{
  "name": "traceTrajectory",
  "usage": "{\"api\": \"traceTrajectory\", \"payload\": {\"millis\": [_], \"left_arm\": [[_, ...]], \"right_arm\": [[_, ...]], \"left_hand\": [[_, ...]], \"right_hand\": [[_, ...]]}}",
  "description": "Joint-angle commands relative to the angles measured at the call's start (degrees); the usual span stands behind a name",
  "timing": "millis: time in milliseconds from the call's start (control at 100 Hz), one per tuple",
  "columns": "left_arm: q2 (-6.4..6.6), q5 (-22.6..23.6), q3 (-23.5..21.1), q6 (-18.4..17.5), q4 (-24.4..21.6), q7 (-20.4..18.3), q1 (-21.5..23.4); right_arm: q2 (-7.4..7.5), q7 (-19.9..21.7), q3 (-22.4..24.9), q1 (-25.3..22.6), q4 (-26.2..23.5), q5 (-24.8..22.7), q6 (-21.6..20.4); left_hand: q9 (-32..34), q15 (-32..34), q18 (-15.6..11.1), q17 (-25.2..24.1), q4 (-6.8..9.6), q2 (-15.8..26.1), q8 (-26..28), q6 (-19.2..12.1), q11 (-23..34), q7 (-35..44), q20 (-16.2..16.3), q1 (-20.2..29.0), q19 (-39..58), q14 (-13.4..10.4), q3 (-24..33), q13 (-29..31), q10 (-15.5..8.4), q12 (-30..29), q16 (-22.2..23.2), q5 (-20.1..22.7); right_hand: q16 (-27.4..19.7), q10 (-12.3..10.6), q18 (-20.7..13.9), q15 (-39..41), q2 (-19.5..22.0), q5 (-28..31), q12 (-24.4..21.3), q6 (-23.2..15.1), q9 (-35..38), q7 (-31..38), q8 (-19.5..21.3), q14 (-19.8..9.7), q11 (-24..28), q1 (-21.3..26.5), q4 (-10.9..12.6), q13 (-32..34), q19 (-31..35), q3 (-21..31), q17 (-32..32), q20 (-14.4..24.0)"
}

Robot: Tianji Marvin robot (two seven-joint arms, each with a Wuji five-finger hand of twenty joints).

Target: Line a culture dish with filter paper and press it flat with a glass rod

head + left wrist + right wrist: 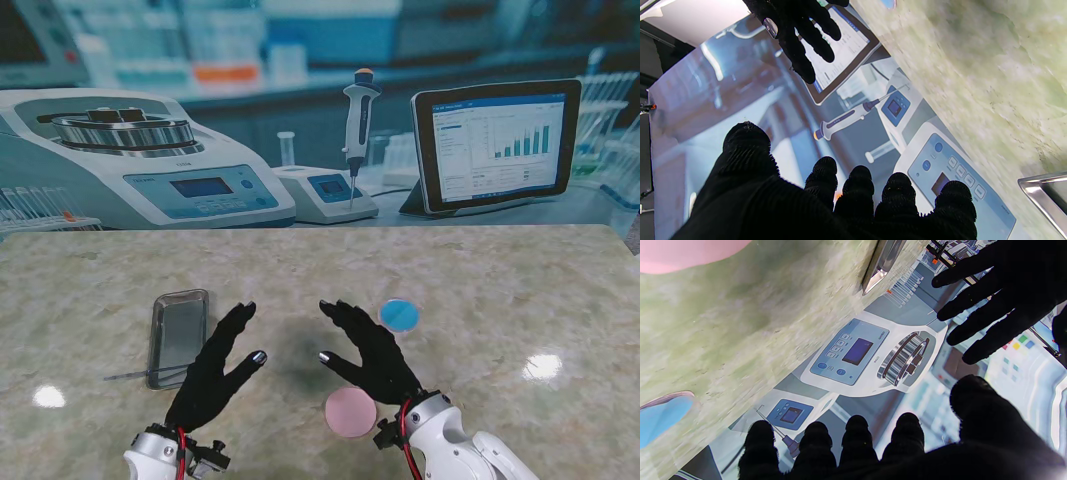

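Note:
A blue round dish [400, 314] lies on the marble table just right of my right hand [370, 352]; the right wrist view shows the dish [660, 416] with a clear rim. A pink disc [350, 412] lies near me, partly under that hand's wrist, and shows as pink disc [690, 253] in the right wrist view. A thin glass rod [130, 377] lies at the near end of a metal tray [180, 330], left of my left hand [215, 372]. Both black-gloved hands hover open, palms toward each other, holding nothing.
The marble table [500, 270] ends at a printed lab backdrop [300, 120] showing a centrifuge, pipette and tablet. The tray's corner [1043, 196] shows beside my left fingers [857, 186]. Tray edge [883, 263] and left hand [1000, 296] appear past my right fingers [857, 433].

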Motion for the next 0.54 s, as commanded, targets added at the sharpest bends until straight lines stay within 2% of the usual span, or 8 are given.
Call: {"api": "traceTrajectory", "payload": {"millis": [0,530], "left_arm": [[-0.07,0.0,-0.04,0.18,-0.61,-0.48,0.46],[0.01,0.41,-0.43,-0.94,-1.2,-0.59,1.0]], "right_arm": [[-0.25,0.2,-0.09,-0.29,0.1,0.05,-0.11],[-0.32,-0.5,0.06,-0.42,-0.08,-0.57,-0.5]], "left_hand": [[-2.26,-1.29,-2.66,0.11,1.63,2.22,-0.72,-1.69,-0.99,-1.1,-2.68,-1.27,-3.16,-2.76,-1.38,-2.05,-2.68,-1.01,-1.32,-0.75],[-2.19,-1.34,-2.74,0.15,1.58,2.51,-0.55,-1.74,-0.88,-1.01,-3.56,-1.44,-3.2,-2.9,-1.45,-2.06,-2.83,-0.93,-1.91,-0.73]], "right_hand": [[-0.54,-2.96,-1.99,-1.8,1.75,0.96,-0.79,-1.44,-1.16,-0.69,-1.29,-2.03,-0.86,-2.61,-0.75,-1.26,-1.4,-0.61,-0.16,-1.16],[0.62,-2.73,-1.29,-1.43,1.67,0.86,1.03,-1.78,-1.37,0.35,-0.85,-2.11,-0.32,-2.95,-0.8,-1.16,-0.65,-0.21,-0.29,0.64]]}}
